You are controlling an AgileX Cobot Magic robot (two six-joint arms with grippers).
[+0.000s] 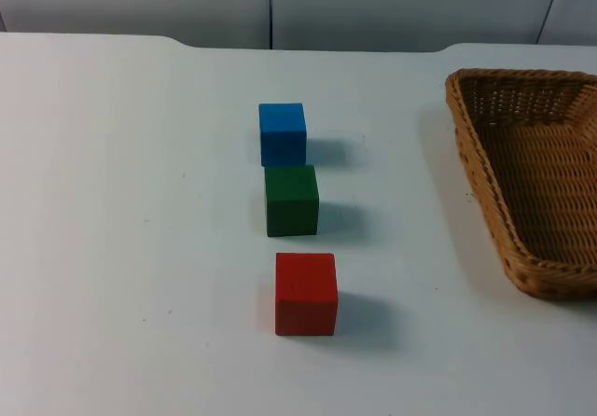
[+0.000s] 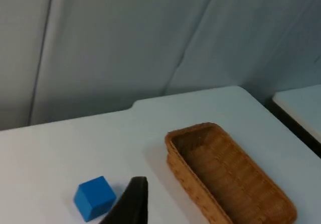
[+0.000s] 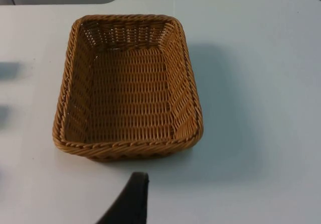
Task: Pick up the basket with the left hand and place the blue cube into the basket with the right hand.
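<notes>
Three cubes stand in a row on the white worktop [image 1: 140, 248], running from its far edge toward its near edge: the blue cube [image 1: 282, 133] farthest back, a green cube [image 1: 291, 201] just beside it, and a red cube [image 1: 306, 293] nearest, a little apart from the green one. The wicker basket [image 1: 536, 173] rests by the worktop's right edge, well apart from the cubes, upright and with nothing in it. The left gripper [image 2: 128, 206] hangs well away from the blue cube [image 2: 94, 198], with the basket [image 2: 225, 176] beyond. The right gripper [image 3: 130, 201] hangs back from the basket's near rim [image 3: 128, 146]. Whether either pair of jaws is wide or narrow cannot be told.
</notes>
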